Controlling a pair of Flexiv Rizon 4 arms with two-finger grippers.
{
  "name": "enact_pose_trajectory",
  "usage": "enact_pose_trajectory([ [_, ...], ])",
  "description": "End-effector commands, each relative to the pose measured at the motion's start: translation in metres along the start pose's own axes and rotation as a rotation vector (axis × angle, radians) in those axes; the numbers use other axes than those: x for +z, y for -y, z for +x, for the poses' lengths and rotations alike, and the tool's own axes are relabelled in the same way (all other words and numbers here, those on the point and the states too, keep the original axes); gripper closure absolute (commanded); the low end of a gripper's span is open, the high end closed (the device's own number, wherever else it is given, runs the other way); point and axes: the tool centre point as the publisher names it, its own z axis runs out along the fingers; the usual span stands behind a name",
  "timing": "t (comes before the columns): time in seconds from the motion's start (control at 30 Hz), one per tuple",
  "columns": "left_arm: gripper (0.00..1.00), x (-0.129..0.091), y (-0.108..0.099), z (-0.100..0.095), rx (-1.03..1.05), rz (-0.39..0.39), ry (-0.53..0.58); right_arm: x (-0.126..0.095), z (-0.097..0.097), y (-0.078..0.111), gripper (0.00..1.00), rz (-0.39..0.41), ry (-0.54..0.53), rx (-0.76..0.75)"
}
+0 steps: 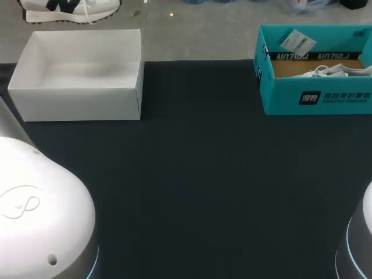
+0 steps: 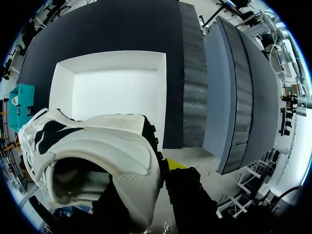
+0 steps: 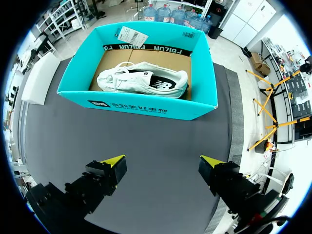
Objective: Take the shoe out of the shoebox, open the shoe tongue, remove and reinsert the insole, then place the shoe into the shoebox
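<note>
Head view, item one: the dark counter [image 1: 197, 174] is filling most of the scene, with the left arm [image 1: 40, 209] showing as a white housing at the near left corner and the right arm [image 1: 360, 244] just entering at the near right.

Item two: the white box [image 1: 75, 99] is sitting open at the far left of the counter, well apart from the teal shoebox [image 1: 314, 96], which is standing open at the far right.

Item three: the held shoe [image 1: 70, 9], white with dark side markings, is hanging beyond the white box, past the counter's far edge. In the left wrist view the left claw [image 2: 163, 168] is gripping this shoe at its heel collar, one yellow tip showing outside the collar and the other finger hidden behind the shoe, with the shoe's opening facing the camera and the white box lying ahead of it.

Item four: the boxed shoe [image 3: 144, 80], also white, is lying on its side on the brown floor of the teal shoebox.

Item five: the right claw [image 3: 162, 162] is hovering over bare counter, just short of the teal shoebox, its fingers spread wide and holding nothing.

Item six: a paper tag [image 3: 127, 34] is resting on the teal shoebox's far rim.
</note>
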Motion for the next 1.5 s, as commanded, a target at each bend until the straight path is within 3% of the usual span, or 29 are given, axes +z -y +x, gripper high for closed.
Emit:
enact_pose_trajectory([
  [0.03, 1.00, -0.001, 0.005, -0.001, 0.000, -0.009, -0.001, 0.000, 0.000, 0.000, 0.00, -0.001, 0.000, 0.000],
  [0.5, 1.00, -0.001, 0.005, -0.001, 0.000, -0.009, -0.001, 0.000, 0.000, 0.000, 0.00, -0.001, 0.000, 0.000],
  [0.77, 1.00, -0.014, 0.010, -0.018, -0.050, -0.008, -0.060, 0.000, 0.000, 0.000, 0.00, -0.001, 0.000, 0.000],
  [1.5, 1.00, -0.049, 0.067, -0.082, 0.069, -0.127, -0.065, 0.000, 0.000, 0.000, 0.00, -0.001, 0.000, 0.000],
])
